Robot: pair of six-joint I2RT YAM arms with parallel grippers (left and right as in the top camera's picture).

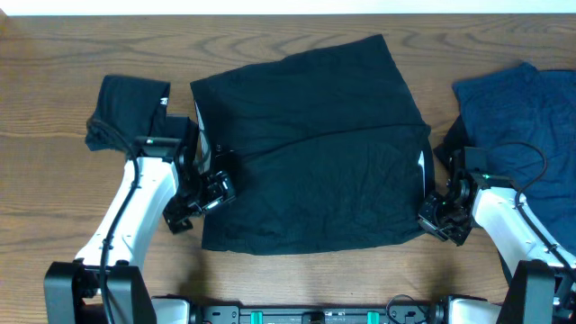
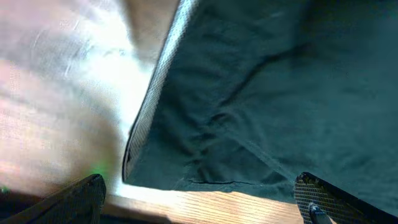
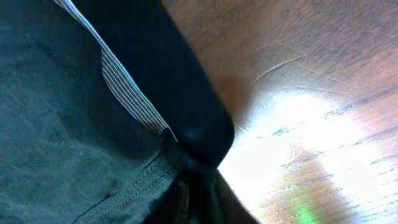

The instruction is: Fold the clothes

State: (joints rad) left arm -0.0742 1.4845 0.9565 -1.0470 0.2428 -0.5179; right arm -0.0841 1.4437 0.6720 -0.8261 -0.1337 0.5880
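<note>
a brown wood-grain counter point(image 1: 54, 180) fills the view. nearest the robot, at about 8 o'clock of the large black cloth garment point(image 1: 310, 153), the left end effector point(image 1: 202, 193) moves above the counter with its fingers spread wide. the garment's side edge and bare wood lie between them, and they grip nothing. at about 4 o'clock of the same garment, the right end effector point(image 1: 432, 211) has its fingers pressed together on the garment's side edge, which bunches into them. a pale striped lining point(image 3: 124, 87) shows along that edge. the garment itself lies spread out and slightly rumpled at the counter's middle. farther back, at 10 o'clock, a small crumpled black cloth garment point(image 1: 126, 108) lies apart from it on the wood. at 2 o'clock a dark navy blue cloth garment point(image 1: 526, 117) lies near it, running out of view.
</note>
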